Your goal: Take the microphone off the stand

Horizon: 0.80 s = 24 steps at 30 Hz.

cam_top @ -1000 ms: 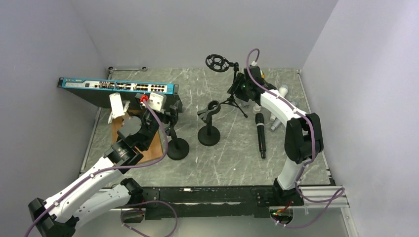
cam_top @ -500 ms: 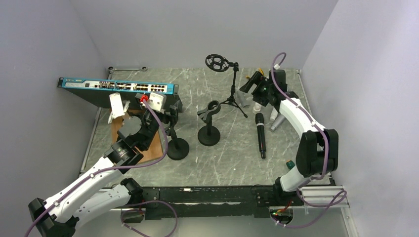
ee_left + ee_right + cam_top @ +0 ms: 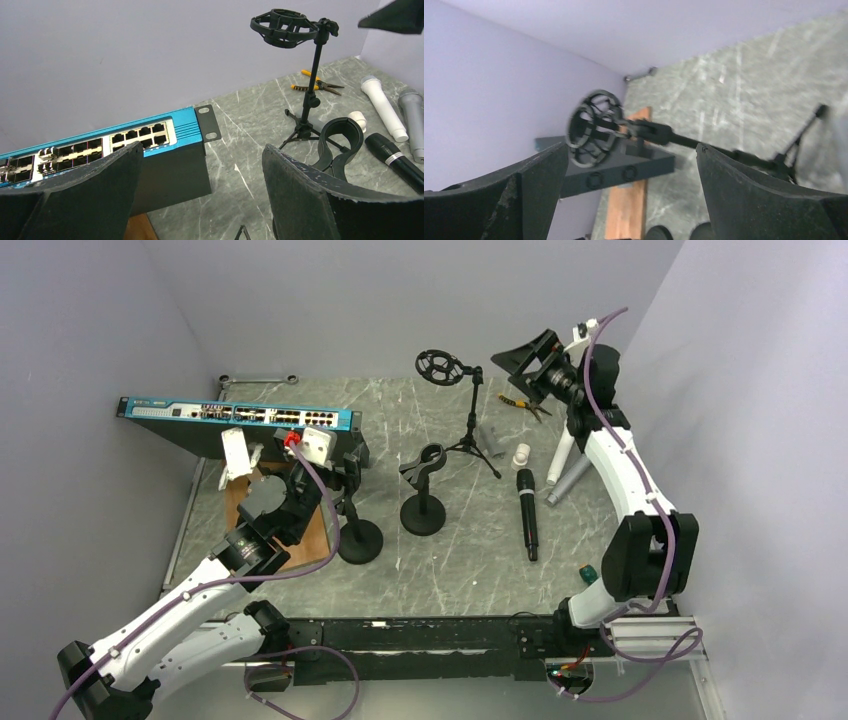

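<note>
Reference: the tripod stand (image 3: 472,415).

1. Far left of it lies the network switch (image 3: 240,415). The left gripper (image 3: 202,160) hovers at the switch's near corner, jaws spread wide and empty.
2. Below that gripper stands a round-base stand (image 3: 360,540). Its top is hidden by the arm.
3. Just left of the tripod stand is a clip stand (image 3: 423,515), clip empty.
4. The tripod stand's shock mount (image 3: 422,364) is empty.
5. Just right of its feet the black microphone (image 3: 526,515) lies flat on the table (image 3: 450,570), clear of every holder. Further right lie a white microphone (image 3: 560,453) and a grey microphone (image 3: 568,480).
6. The right gripper (image 3: 530,362) hangs raised, up and right of the shock mount, jaws spread and empty.

Handling (estimate): rigid, smooth barrel, likely head-heavy and prone to roll. Grip across mid-barrel and avoid the grille, which may dent.
</note>
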Motion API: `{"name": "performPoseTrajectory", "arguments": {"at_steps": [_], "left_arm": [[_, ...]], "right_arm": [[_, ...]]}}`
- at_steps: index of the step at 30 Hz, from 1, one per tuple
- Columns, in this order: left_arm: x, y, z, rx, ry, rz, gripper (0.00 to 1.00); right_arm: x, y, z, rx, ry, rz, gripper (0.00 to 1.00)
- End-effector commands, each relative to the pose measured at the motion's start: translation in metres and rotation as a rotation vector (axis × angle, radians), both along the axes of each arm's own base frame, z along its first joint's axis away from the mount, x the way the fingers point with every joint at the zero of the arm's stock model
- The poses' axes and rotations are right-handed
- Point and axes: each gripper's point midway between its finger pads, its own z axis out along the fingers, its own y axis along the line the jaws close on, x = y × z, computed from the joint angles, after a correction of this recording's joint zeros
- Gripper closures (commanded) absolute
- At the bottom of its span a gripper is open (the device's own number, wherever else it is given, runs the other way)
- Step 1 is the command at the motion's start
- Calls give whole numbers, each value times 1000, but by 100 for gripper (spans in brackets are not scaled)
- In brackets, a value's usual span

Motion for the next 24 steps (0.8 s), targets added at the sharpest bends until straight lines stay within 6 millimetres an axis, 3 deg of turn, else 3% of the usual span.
{"name": "performPoseTrajectory", "arguments": {"at_steps": [1,5,13,19,24], "left_arm": [[-5,0,28,-63,-51,-18,8],[-5,0,28,-61,-52,-18,8],[-4,-1,27,-61,-51,-20,8],[-3,-3,25,-53,-44,-18,8],[-2,-5,24,-54,-41,-25,8]], "right_arm": [[9,21,53,99,-139,126,0],[19,27,36,96,-97,155,0],[32,28,-38,36,32,173,0],[26,22,-87,-8,131,143,0],[22,15,-108,-67,170,115,0]]}}
